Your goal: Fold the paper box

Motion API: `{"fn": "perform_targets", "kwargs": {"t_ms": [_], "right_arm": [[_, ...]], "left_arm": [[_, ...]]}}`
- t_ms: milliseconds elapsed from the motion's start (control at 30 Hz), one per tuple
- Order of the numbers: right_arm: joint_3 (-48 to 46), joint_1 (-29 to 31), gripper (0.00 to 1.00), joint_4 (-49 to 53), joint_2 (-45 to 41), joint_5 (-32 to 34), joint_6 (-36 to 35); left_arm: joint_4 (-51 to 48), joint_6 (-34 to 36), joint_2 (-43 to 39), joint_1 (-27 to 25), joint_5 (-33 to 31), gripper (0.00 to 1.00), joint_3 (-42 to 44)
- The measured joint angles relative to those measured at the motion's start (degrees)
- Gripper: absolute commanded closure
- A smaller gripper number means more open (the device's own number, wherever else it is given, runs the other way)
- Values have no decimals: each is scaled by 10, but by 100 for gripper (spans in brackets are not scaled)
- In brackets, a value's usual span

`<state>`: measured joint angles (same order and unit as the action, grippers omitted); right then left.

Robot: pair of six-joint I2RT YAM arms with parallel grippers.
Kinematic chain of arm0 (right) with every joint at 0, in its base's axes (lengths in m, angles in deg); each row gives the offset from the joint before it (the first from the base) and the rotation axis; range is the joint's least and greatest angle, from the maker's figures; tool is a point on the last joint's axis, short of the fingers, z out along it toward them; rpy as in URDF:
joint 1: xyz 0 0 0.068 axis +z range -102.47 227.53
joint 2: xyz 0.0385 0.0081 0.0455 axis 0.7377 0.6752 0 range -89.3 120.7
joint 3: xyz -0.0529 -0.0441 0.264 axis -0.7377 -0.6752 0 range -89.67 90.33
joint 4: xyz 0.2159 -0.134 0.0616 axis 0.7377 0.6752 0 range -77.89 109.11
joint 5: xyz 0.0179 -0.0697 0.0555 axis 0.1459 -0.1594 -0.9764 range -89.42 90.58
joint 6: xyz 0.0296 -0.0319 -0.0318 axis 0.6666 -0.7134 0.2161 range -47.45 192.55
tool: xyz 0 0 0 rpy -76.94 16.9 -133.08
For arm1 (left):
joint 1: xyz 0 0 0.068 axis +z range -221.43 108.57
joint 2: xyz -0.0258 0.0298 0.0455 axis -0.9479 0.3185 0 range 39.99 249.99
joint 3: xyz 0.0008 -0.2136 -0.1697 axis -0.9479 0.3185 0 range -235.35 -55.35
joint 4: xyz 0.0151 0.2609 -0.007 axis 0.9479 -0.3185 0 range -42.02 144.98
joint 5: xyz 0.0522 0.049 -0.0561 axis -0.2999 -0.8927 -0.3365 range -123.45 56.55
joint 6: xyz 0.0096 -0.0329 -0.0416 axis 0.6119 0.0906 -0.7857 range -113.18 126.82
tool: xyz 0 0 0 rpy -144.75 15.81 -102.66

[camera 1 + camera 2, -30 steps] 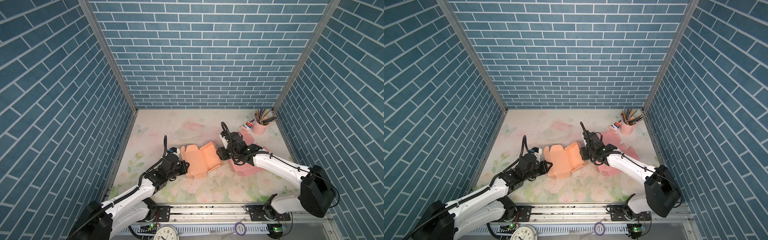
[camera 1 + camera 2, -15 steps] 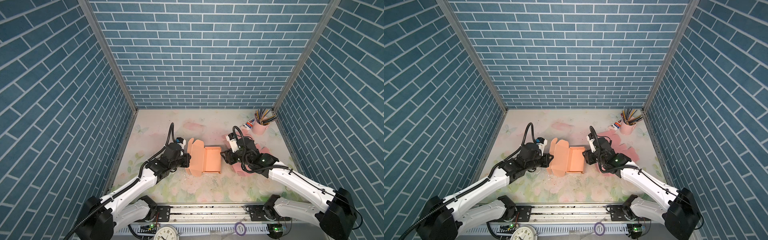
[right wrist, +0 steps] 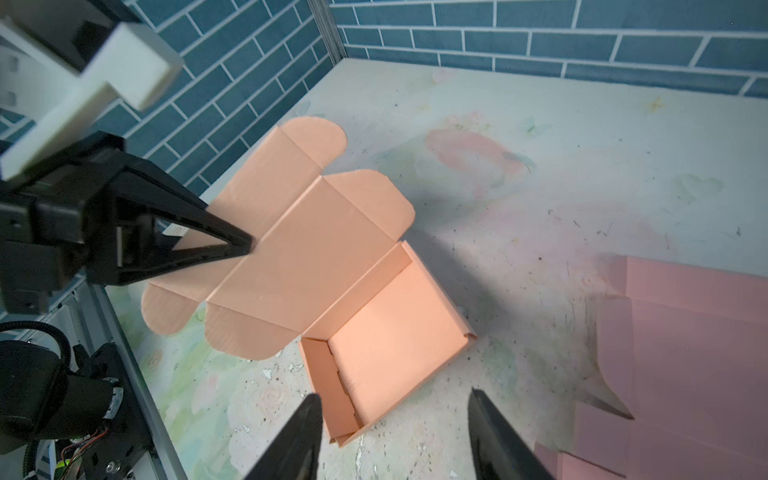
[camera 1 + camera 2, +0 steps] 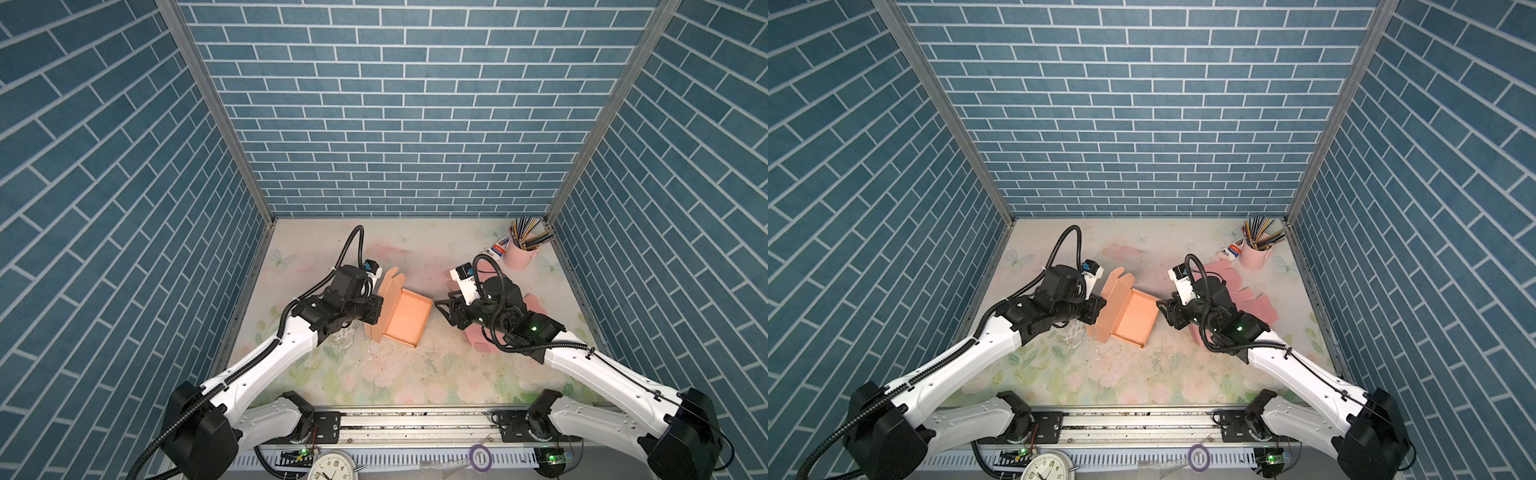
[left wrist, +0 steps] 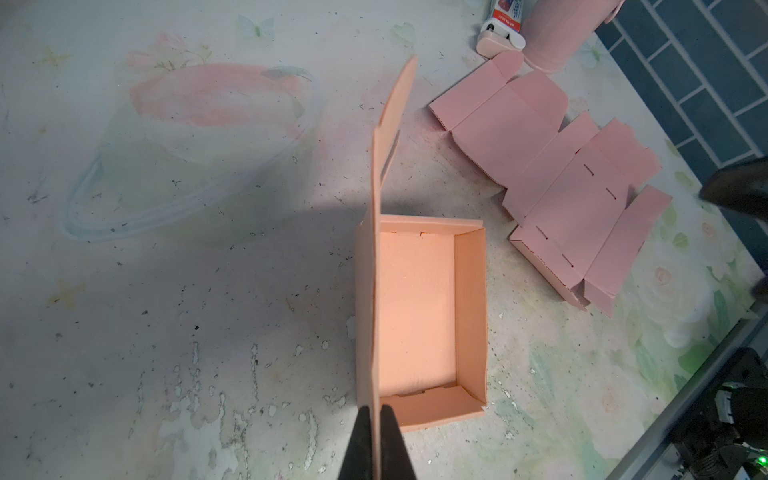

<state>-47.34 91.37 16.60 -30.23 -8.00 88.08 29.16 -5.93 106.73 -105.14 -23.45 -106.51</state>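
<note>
The orange paper box (image 4: pixel 405 320) (image 4: pixel 1133 318) sits mid-table as an open tray with its lid (image 4: pixel 388 297) standing upright on the left side. My left gripper (image 4: pixel 379 311) (image 4: pixel 1101 309) is shut on the lid's edge; in the left wrist view its gripper (image 5: pixel 377 409) pinches the thin lid (image 5: pixel 380 249) beside the tray (image 5: pixel 415 307). My right gripper (image 4: pixel 440 312) (image 4: pixel 1162 311) is open just right of the box, apart from it. In the right wrist view the right gripper (image 3: pixel 395 397) is empty, and the tray's near corner (image 3: pixel 395 340) lies just ahead of the left finger.
Flat pink box blanks (image 4: pixel 536 306) (image 4: pixel 1254 303) (image 5: pixel 573 195) (image 3: pixel 685 353) lie under and behind my right arm. A pink cup of pencils (image 4: pixel 519 257) (image 4: pixel 1254 257) and a small tube (image 5: pixel 500 16) stand at the back right. Brick walls close three sides.
The box has turned and shifted toward the middle, its lid raised upright. My left gripper has closed on the lid. My right arm has risen at the right of the box.
</note>
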Motion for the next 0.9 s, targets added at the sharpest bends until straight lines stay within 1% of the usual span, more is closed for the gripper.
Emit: {"fn": "perform_targets", "kwargs": {"t_ms": [200,333,467,700,800,900], "right_arm": [[4,0,42,-30,0,-6,-30],[9,-7,41,-55,1,-28,-61],[23,-28,40,-82,15,-75,-95],[70,-70,40,-108,103,-183,-147],[77,-78,41,-106,139,-226,-167],[82,-81,41,-102,165,-256,-184]], "left_arm": [[-27,47,15,0,14,96,-32],[-46,77,17,-5,29,96,-54],[-62,101,25,-21,31,96,-69],[-81,122,25,-30,32,96,-72],[-86,124,25,-33,32,96,-78],[-87,126,24,-33,32,96,-81]]}}
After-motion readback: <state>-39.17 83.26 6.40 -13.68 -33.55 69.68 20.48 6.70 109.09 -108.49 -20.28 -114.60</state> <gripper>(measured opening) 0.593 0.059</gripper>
